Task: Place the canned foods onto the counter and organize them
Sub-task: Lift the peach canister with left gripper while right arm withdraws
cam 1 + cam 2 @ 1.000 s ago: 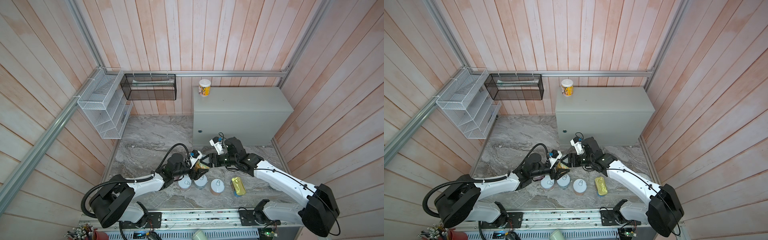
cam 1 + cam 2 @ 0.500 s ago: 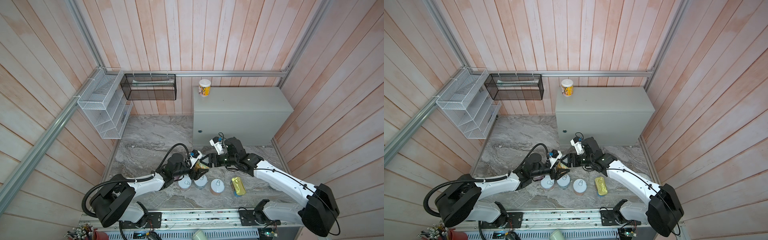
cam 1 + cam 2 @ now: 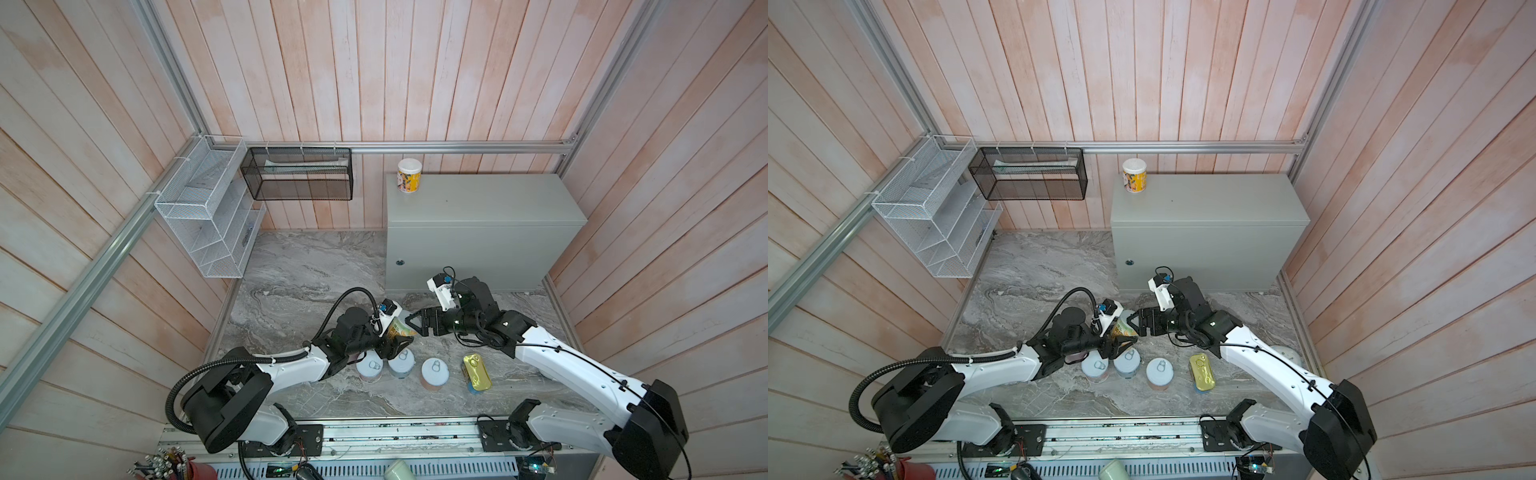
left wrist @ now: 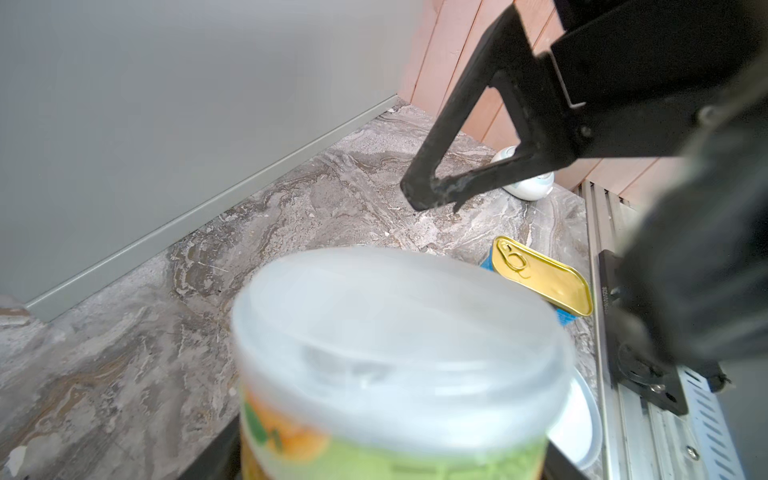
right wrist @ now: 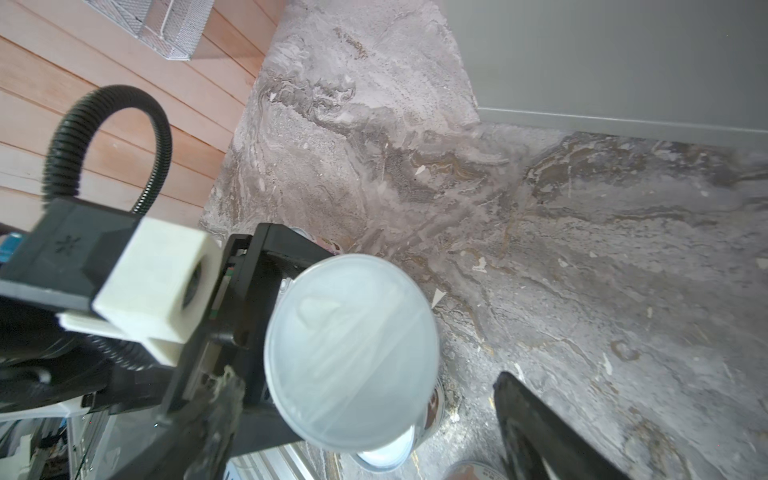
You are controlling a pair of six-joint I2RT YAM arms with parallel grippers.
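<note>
Because the left gripper (image 3: 397,337) presents the yellow-green round can (image 3: 400,329) with its cloudy white plastic lid turned toward the right gripper (image 3: 409,323), I judge this step to be a handover between the two arms. The left fingers are closed on the can body and hold it tilted above the floor, so the lid end is free for the other arm. The right fingers stand wide apart, one on each side of the lid in the right wrist view. They do not clamp it yet, and I cannot tell if a tip touches it.

I think the reason is reach: the large light-grey metal counter (image 3: 498,199) stands at the back, on the right arm's side. One white-lidded yellow can (image 3: 409,175) stands upright on its far left corner, close to the wall, so a row can grow from there.

Three short round pull-tab cans (image 3: 435,372) wait in a row on the grey marble-patterned floor (image 3: 307,274), just beside the left gripper. The flat gold oblong tin (image 3: 477,371) lies next to them. The room is a cell of pale wooden planks with aluminium rails. A white wire shelf (image 3: 208,208) and a black mesh basket (image 3: 297,174) hang on the walls at the left.
</note>
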